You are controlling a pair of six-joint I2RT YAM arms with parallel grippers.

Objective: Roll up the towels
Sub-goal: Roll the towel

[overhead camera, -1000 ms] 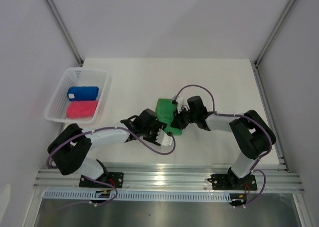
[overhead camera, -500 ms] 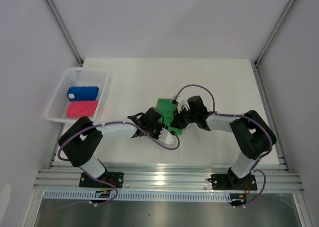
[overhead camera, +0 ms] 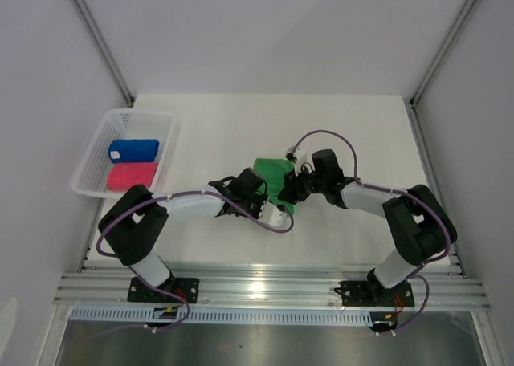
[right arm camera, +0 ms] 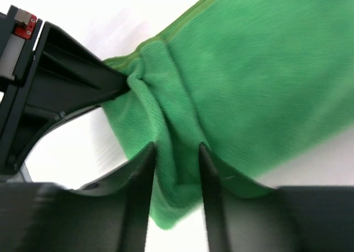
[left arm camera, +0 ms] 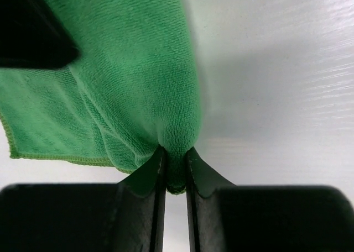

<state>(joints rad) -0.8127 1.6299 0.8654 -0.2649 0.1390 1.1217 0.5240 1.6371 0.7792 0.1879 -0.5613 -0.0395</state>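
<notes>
1. Seen from above, the green towel (overhead camera: 271, 172) lay mid-table (overhead camera: 361, 125) between my left claw (overhead camera: 270, 199) and right claw (overhead camera: 288, 193). The blue towel (overhead camera: 133, 149) and pink towel (overhead camera: 132, 176) sat rolled in the basket (overhead camera: 168, 145).
2. On the left wrist camera, my left claw (left arm camera: 176, 172) was pinching a fold at the green towel's edge. That pinch looked best held firm and low.
3. On the right wrist camera, my right claw (right arm camera: 174, 169) stood partly spread astride a ridge of cloth. I could not tell if it gripped. A tidy roll likely needed even tension and matched edges.
</notes>
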